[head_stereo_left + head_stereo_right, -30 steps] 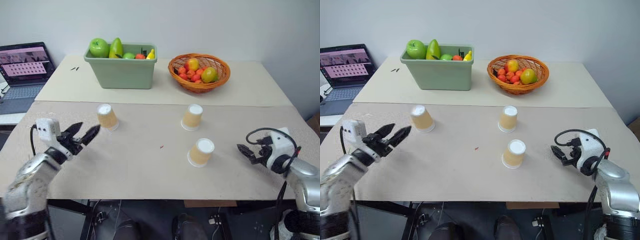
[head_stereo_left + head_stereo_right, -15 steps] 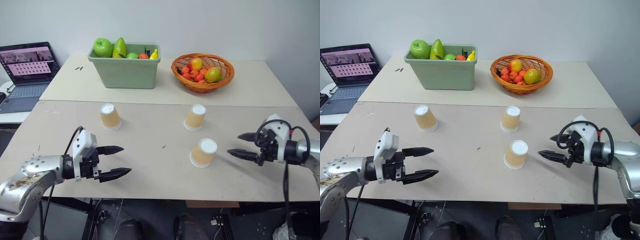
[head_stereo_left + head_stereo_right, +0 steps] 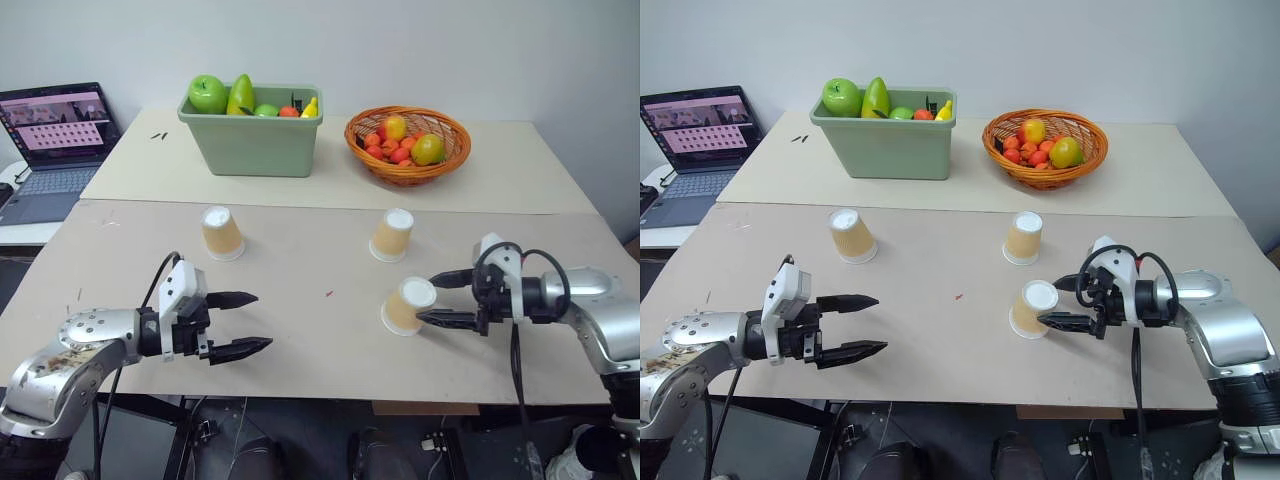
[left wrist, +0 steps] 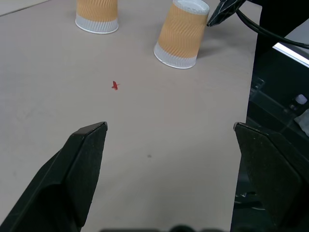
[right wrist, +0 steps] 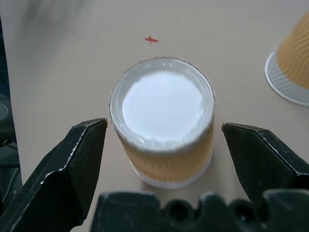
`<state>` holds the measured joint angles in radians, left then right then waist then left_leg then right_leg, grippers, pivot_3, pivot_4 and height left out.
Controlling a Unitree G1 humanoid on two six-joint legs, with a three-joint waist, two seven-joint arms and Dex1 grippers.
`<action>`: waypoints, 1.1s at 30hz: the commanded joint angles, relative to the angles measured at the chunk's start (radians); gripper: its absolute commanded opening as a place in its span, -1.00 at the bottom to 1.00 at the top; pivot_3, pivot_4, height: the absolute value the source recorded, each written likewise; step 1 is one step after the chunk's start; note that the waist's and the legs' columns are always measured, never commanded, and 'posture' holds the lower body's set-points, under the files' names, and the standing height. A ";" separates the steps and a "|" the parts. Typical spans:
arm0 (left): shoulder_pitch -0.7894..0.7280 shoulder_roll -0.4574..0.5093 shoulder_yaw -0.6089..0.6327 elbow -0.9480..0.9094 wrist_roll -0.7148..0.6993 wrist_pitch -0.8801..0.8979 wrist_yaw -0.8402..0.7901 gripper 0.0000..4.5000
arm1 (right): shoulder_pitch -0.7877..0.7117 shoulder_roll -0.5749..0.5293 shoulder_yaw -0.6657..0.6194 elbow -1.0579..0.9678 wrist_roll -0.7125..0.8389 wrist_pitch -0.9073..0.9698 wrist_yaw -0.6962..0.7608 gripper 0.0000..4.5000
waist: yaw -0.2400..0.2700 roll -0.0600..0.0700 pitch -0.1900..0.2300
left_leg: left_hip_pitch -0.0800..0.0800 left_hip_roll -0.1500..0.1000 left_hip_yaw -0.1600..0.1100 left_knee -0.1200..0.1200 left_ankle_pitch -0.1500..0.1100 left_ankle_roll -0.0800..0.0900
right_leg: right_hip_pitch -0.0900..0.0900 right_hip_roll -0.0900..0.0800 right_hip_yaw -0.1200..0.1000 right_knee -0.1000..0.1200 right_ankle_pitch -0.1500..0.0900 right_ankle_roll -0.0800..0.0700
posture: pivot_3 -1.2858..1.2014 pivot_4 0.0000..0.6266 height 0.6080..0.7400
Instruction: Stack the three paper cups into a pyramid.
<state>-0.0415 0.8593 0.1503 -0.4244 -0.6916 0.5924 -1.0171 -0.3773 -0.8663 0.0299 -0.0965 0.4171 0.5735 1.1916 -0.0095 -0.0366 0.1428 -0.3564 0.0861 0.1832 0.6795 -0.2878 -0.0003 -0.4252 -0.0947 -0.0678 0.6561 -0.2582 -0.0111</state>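
Note:
Three paper cups stand upside down on the tan table, white bases up: one at the left (image 3: pixel 221 232), one at the middle right (image 3: pixel 392 234), and a nearer one (image 3: pixel 404 306) in front of it. My right gripper (image 3: pixel 427 300) is open and points left at the nearer cup (image 5: pixel 161 116). Its fingertips (image 5: pixel 79 154) flank the cup's top without touching it. My left gripper (image 3: pixel 263 320) is open and empty, low over the table's front left, pointing right toward the cups (image 4: pixel 181 36).
A green bin (image 3: pixel 255 145) of fruit and an orange wicker basket (image 3: pixel 405 150) of fruit stand at the back. A laptop (image 3: pixel 50 150) sits off the table's left. A small red mark (image 3: pixel 328 294) lies mid-table between the grippers.
My right gripper has turned and moved left until its open fingers reach the nearer cup. My left gripper swung in to the right early on, then held still.

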 commanded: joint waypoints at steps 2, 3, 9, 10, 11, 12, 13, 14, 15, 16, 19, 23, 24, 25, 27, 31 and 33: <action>-0.001 0.007 0.032 -0.016 0.003 -0.012 0.001 1.00 | -0.033 0.020 -0.003 -0.026 0.000 -0.028 -0.010 0.99 | 0.001 0.000 0.000 | 0.000 0.000 0.000 0.000 0.000 0.000 | 0.000 0.000 0.000 0.000 0.000 0.000 | 0.03 -0.52 0.81; -0.001 0.006 0.031 -0.016 0.003 -0.012 0.002 1.00 | -0.041 0.026 -0.004 -0.023 -0.001 -0.028 -0.012 0.99 | 0.001 0.000 0.000 | 0.000 0.000 0.000 0.000 0.000 0.000 | 0.000 0.000 0.000 0.000 0.000 0.000 | 0.03 -0.52 0.81; 0.034 -0.002 0.037 -0.011 0.018 -0.037 -0.002 1.00 | -0.059 0.035 0.003 -0.005 -0.018 -0.033 -0.019 0.99 | 0.000 0.000 0.000 | 0.000 0.000 0.000 0.000 0.000 0.000 | 0.000 0.000 0.000 0.000 0.000 0.000 | 0.03 -0.52 0.81; 0.038 -0.005 0.039 -0.007 0.019 -0.040 0.001 1.00 | -0.060 0.037 0.004 -0.001 -0.021 -0.035 -0.020 0.99 | 0.000 0.000 0.000 | 0.000 0.000 0.000 0.000 0.000 0.000 | 0.000 0.000 0.000 0.000 0.000 0.000 | 0.03 -0.52 0.81; 0.045 -0.007 0.039 -0.006 0.024 -0.047 0.003 1.00 | -0.059 0.039 0.007 0.001 -0.025 -0.039 -0.019 0.99 | 0.001 0.000 0.000 | 0.000 0.000 0.000 0.000 0.000 0.000 | 0.000 0.000 0.000 0.000 0.000 0.000 | 0.03 -0.52 0.81; 0.049 -0.009 0.039 -0.006 0.025 -0.050 0.004 1.00 | -0.057 0.041 0.009 0.003 -0.029 -0.043 -0.019 0.88 | 0.001 0.000 0.000 | -0.001 0.000 0.000 0.000 0.000 0.000 | 0.000 0.000 0.000 0.000 0.000 0.000 | 0.03 -0.52 0.81; 0.053 -0.011 0.040 -0.008 0.026 -0.051 0.005 1.00 | -0.056 0.042 0.010 0.004 -0.032 -0.045 -0.021 0.76 | 0.001 0.000 0.000 | -0.001 0.000 0.000 0.000 0.000 0.000 | 0.000 0.000 0.000 0.000 0.000 0.000 | 0.03 -0.52 0.81; 0.055 -0.011 0.041 -0.010 0.026 -0.052 0.005 1.00 | -0.055 0.043 0.012 0.005 -0.036 -0.048 -0.023 0.67 | 0.001 0.000 0.000 | -0.001 0.000 0.000 0.000 0.000 0.000 | 0.000 0.000 -0.001 0.000 0.000 0.000 | 0.03 -0.52 0.81; 0.056 -0.011 0.041 -0.011 0.027 -0.052 0.006 1.00 | -0.055 0.043 0.014 0.007 -0.038 -0.049 -0.025 0.52 | 0.000 0.000 0.000 | 0.000 0.000 0.000 0.000 0.000 0.000 | 0.000 0.000 0.000 0.000 0.000 0.000 | 0.03 -0.52 0.81; 0.054 -0.011 0.043 -0.011 0.026 -0.051 0.006 1.00 | -0.056 0.045 0.016 0.009 -0.041 -0.052 -0.026 0.37 | 0.000 0.000 0.000 | 0.000 0.000 0.000 0.000 0.000 0.000 | 0.000 0.000 0.000 0.000 0.000 0.000 | 0.03 -0.52 0.81; 0.040 -0.009 0.045 -0.005 0.029 -0.047 0.013 1.00 | -0.063 0.052 0.015 0.014 -0.047 -0.055 -0.032 0.23 | -0.001 0.000 0.000 | 0.000 0.000 0.000 0.000 0.000 0.000 | 0.000 0.000 0.000 0.000 0.000 0.000 | 0.03 -0.52 0.81; 0.014 -0.007 0.037 -0.002 0.026 -0.032 0.020 1.00 | -0.121 0.070 0.010 -0.012 -0.028 -0.037 -0.042 0.23 | -0.002 0.000 0.000 | 0.000 0.000 0.000 0.000 0.000 0.000 | 0.000 0.000 0.000 0.000 0.000 0.000 | 0.03 -0.52 0.81; 0.008 -0.006 0.034 0.000 0.027 -0.030 0.020 1.00 | -0.147 0.075 0.017 -0.019 -0.025 -0.030 -0.041 0.23 | -0.004 0.000 0.000 | 0.000 0.000 0.000 0.000 0.000 0.000 | 0.000 0.000 0.000 0.000 0.000 0.000 | 0.03 -0.52 0.81; 0.000 -0.007 0.029 0.003 0.028 -0.027 0.022 1.00 | -0.186 0.087 0.024 -0.023 -0.013 -0.018 -0.035 0.23 | -0.005 0.001 0.000 | 0.000 0.000 0.000 0.000 0.000 0.000 | -0.001 0.000 0.000 0.001 0.000 0.000 | 0.03 -0.52 0.81; -0.020 -0.012 0.016 0.003 0.028 -0.018 0.028 1.00 | -0.287 0.134 0.063 -0.001 -0.011 -0.007 -0.024 0.23 | -0.005 0.001 0.001 | 0.000 0.000 0.000 0.000 0.000 0.000 | -0.001 0.000 0.000 0.001 0.000 0.000 | 0.03 -0.52 0.81; -0.046 -0.021 -0.011 -0.003 0.029 -0.005 0.035 1.00 | -0.418 0.241 0.183 0.062 -0.056 -0.025 0.014 0.23 | -0.006 0.001 0.001 | 0.000 0.001 0.000 0.000 0.000 -0.001 | -0.002 0.001 0.000 0.001 0.000 0.000 | 0.03 -0.52 0.81; -0.053 -0.022 -0.017 -0.006 0.029 0.000 0.035 1.00 | -0.450 0.277 0.228 0.092 -0.077 -0.036 0.031 0.23 | -0.005 0.001 0.001 | -0.001 0.000 0.001 0.000 0.000 0.000 | -0.002 0.001 0.000 0.001 0.000 0.000 | 0.03 -0.52 0.81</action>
<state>-0.0817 0.8357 0.1316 -0.4133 -0.6641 0.5898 -0.9852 -0.8065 -0.6013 0.2266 -0.0227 0.3586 0.5599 1.2009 -0.0143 -0.0355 0.1436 -0.3588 0.0864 0.1843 0.6797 -0.2876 -0.0006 -0.4282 -0.0941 -0.0686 0.6566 -0.2581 -0.0114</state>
